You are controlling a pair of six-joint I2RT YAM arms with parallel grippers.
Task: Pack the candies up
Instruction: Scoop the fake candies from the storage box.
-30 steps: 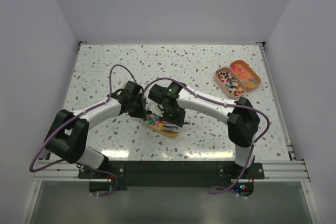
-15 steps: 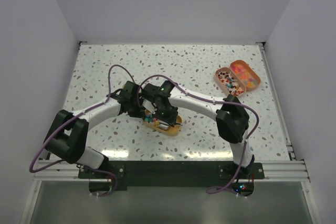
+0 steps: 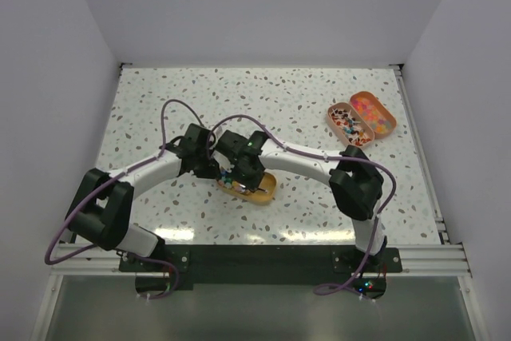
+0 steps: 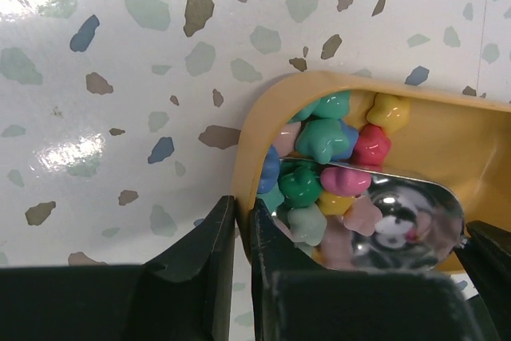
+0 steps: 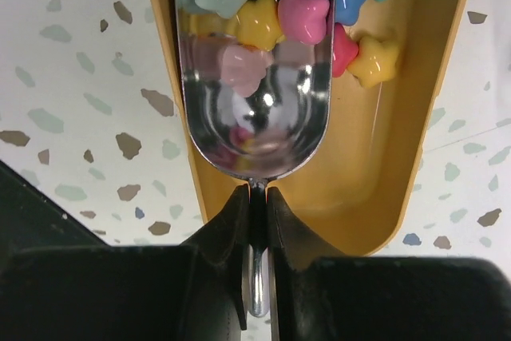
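Change over the last sec, biggest first: R arm [image 3: 319, 155] has swung in toward L, elbow incl, and carried the scoop [image 5: 263, 117] along the yellow tray [image 5: 399, 157] toward the L jaws. The scoop mouth is now pushed into the candies [image 4: 327, 137]. They're bunched at the tray end just ahead of the L jaws, w/ a few already on the scoop lip. My read: loading stroke nearly done, lift comes next, nothing packed from this scoop yet.

L gripper [image 4: 242, 220] is pinched on the tray rim, wall between the jaws, holding it steady. R gripper [image 5: 255, 197] is clamped on the scoop handle, bowl straight ahead of its jaws.

Counts:
- table [image 3: 160, 101]: 1
- arms: 2
- trays: 3, i.e. the yellow one at the jaws plus a pink tray [image 3: 345, 123] and an orange tray [image 3: 375, 111], side by side, well apart from both jaws, both w/ sweets in
- scoop: 1
- candies at the jaws: approx a dozen showing, any under the scoop I can't tell
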